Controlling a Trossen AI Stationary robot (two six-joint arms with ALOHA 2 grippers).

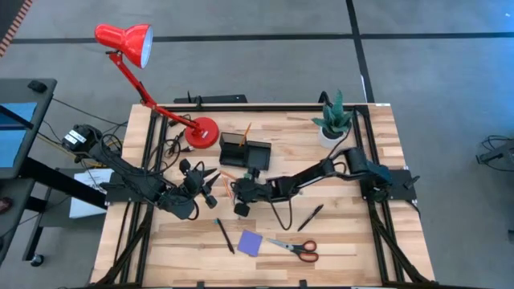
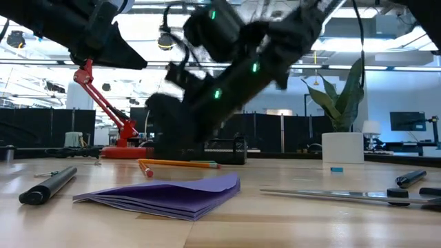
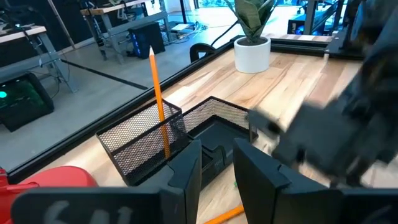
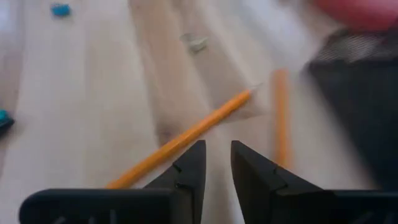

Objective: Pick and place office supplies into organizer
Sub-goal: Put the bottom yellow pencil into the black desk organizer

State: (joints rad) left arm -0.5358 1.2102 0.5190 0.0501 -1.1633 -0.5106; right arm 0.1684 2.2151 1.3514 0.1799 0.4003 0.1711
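The left gripper [image 1: 210, 178] hovers just left of the organizer [image 1: 245, 151], its fingers a narrow gap apart and holding nothing. The black mesh organizer sits beside the red lamp base [image 1: 201, 132]; one orange pencil [image 3: 158, 102] stands upright in its taller section, while the lower compartments look bare. Two more pencils [image 4: 186, 138] lie on the wood in front of it. The right gripper [image 1: 238, 193] hangs over them, fingers slightly parted, empty. Nearer the front lie a pen [image 1: 224, 235], purple notepad [image 1: 250, 243] and scissors [image 1: 294, 248].
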